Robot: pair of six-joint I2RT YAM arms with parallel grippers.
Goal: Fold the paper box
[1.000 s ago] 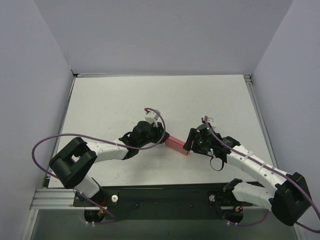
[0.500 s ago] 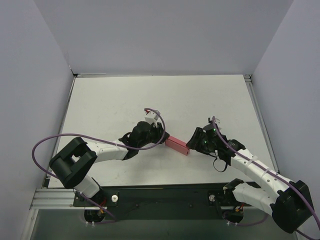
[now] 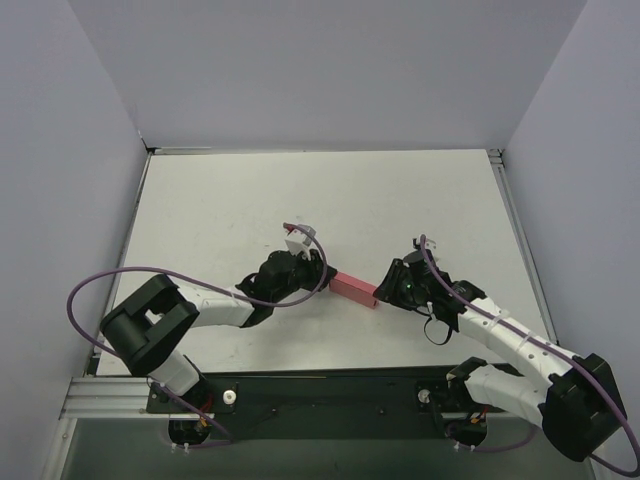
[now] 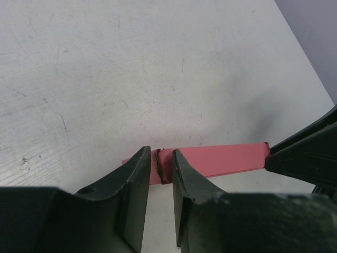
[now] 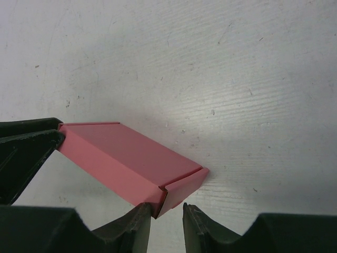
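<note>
Left wrist, fingers hide paper box end

The white counter lies open on its far half and along both side strips. A gripper can pass there freely, up to the pale grey walls that close the left, far and right sides. The near middle is crowded. The pink-red card paper box lies there, with the left gripper on its left end and the right gripper at its right end, so both ends are blocked. Only the two long sides of the paper box stand free. A purple cable arches above the left arm and takes room over the counter on that side.
</note>
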